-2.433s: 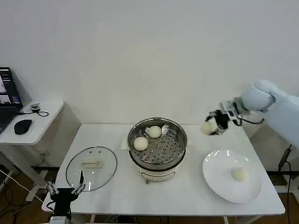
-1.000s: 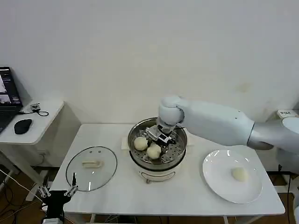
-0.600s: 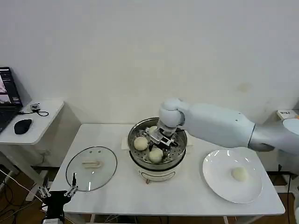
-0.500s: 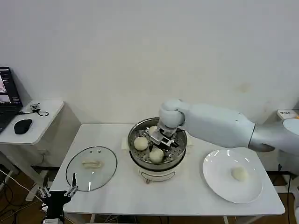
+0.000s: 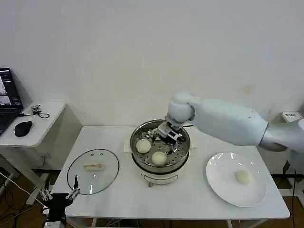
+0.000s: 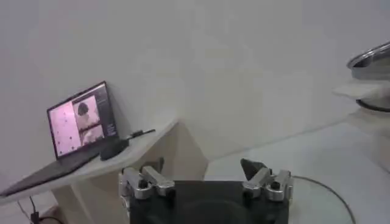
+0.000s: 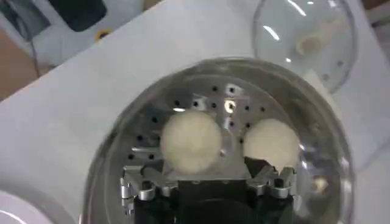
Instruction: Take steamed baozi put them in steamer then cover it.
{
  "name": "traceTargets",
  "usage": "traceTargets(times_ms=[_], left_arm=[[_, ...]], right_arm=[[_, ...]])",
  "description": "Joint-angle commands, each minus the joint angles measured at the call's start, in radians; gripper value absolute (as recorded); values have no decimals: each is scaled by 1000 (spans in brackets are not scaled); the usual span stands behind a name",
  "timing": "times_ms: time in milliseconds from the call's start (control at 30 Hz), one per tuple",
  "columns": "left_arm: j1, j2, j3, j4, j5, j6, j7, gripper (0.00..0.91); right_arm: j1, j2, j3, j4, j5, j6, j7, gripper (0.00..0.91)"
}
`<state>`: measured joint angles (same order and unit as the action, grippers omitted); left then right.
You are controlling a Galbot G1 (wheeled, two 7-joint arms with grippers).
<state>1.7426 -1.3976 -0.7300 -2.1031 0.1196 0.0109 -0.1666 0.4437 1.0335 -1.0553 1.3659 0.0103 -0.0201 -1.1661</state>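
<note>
Head view puts the steamer [image 5: 160, 148] at the middle of the white surface [image 5: 118, 190], with two buns showing on its perforated floor: one bun [image 5: 143, 146] toward the robot's left and a second bun [image 5: 159, 157] nearer the front rim; whether another lies under the arm cannot be told. One more bun [image 5: 243, 177] sits on the white plate [image 5: 223, 187], well apart from the steamer on the robot's right. The glass lid [image 5: 92, 171] lies flat on the surface to the robot's left of the steamer, its white handle up. The step in hand looks like the loading of buns, with the lid not yet on. The right end effector [image 5: 167, 133] hangs over the back part of the steamer, just above the rim; from the right wrist view its fingers [image 7: 137, 185] stand spread with nothing between them, above the two buns [image 7: 191, 141] [image 7: 272, 143] on the steel floor, touching neither so far as can be seen. The next move, as I judge it, calls for this arm to clear the steamer rim, cross to the plate and close on the last bun without squashing it, then bring it to a free spot on the floor. The left end effector [image 5: 59, 194] waits low at the front edge of the surface near the lid, its fingers [image 6: 143, 181] apart and holding nothing.
</note>
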Motion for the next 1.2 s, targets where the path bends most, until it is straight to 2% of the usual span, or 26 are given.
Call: traceTargets(times_ms=[33, 200, 400, 600, 700, 800, 967, 1133, 1200], left_arm=[[-5, 10, -1, 0, -4, 1, 1, 907], [-12, 26, 0, -4, -21, 5, 2, 907], [-33, 50, 10, 9, -92, 37, -5, 907], [-33, 114, 17, 9, -258, 37, 28, 907], [-32, 140, 11, -14, -355, 60, 45, 907], [-34, 160, 4, -25, -380, 70, 46, 907], [-44, 161, 11, -21, -353, 68, 44, 907], [-50, 155, 28, -16, -324, 67, 44, 907], [-54, 155, 32, -15, -318, 69, 42, 907]], right_arm=[[70, -150, 44, -12, 37, -82, 36, 907], [88, -297, 29, 2, 49, -121, 45, 907], [-37, -522, 97, 34, 30, -131, 51, 907], [-358, -707, 348, 112, -61, -123, 48, 907], [-465, -765, 387, 136, -91, -117, 51, 907], [-492, -790, 388, 137, -110, -109, 54, 907], [-633, -808, 505, 108, -138, -97, 61, 907], [-802, -783, 634, 77, -163, -79, 62, 907], [-828, -758, 643, 55, -166, -74, 63, 907]])
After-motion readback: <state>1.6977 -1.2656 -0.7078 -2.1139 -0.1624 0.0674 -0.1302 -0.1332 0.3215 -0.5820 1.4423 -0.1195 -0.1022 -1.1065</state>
